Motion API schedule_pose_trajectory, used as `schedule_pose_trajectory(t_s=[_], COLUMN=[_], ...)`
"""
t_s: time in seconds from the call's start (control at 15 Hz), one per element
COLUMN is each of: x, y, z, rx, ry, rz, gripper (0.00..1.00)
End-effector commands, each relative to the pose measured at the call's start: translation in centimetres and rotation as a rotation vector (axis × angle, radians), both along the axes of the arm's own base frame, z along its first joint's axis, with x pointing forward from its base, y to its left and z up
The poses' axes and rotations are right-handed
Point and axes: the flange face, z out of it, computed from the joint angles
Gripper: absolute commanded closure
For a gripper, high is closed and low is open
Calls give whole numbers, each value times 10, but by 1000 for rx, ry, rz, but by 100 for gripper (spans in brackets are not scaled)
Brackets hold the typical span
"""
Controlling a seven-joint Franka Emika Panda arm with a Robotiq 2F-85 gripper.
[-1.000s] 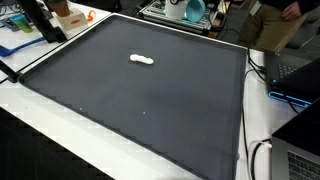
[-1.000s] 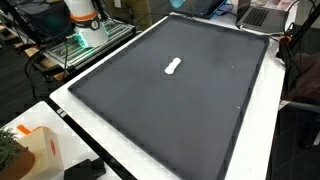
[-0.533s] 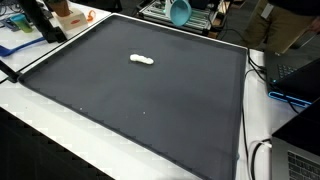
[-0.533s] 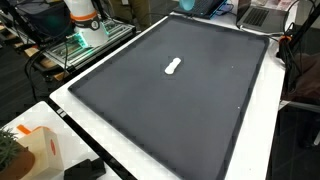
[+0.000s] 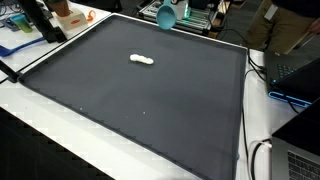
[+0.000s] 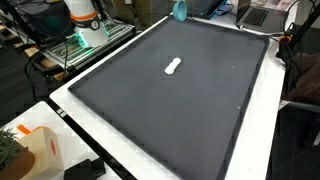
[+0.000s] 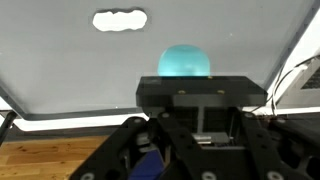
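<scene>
Near corner: in an exterior view a laptop [image 5: 300, 150] and a cable [image 5: 262, 152] sit at the near right corner of the white surface [image 5: 45, 115].
Mat: 1 large dark mat [image 5: 160, 105] covers most of the surface and leaves a white border around it. Both exterior views show it.
White piece: 1 small, lumpy white piece [image 5: 142, 60] lies flat on the mat, in its far half as that view has it. Nothing else is near it on the mat. The wrist view has it at the upper left, on the mat.
Teal cup: the teal cup [image 5: 167, 14] is off the surface, in the air above the far edge of the mat and well apart from the white piece. It shows tilted in that view. In the wrist view it is a round teal dome just past the black housing, with the mat behind it.
Fingers: the fingers [image 7: 190, 85] are closed on the teal cup. Their tips are hidden behind the black housing in the wrist view, and the exterior views do not show them.
Far side: beyond the mat's far edge, a cream box [image 5: 68, 12] stands at the left corner. A person in khaki trousers [image 5: 275, 25] is at the right, past the surface.
</scene>
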Motion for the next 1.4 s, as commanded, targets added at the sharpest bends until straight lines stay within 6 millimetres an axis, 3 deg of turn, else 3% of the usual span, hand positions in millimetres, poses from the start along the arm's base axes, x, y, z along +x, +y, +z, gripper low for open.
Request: schedule_pose_trajectory(t_s=[0.0,0.13,0.2,0.47,0.53,1.0,1.33], x=[6,11,10,13,14,21,33], y=[-15,-23,-17,-22,-25,-27,-26], z=[-9,-15,-15,-19,-28,-63,-80], rx=[-181,-258,-150,-216,-261,-307,-405], ry=[16,19,16,15,46,174,140], rz=[22,15,37,24,53,307,489], gripper=[79,79,54,54,79,79,79])
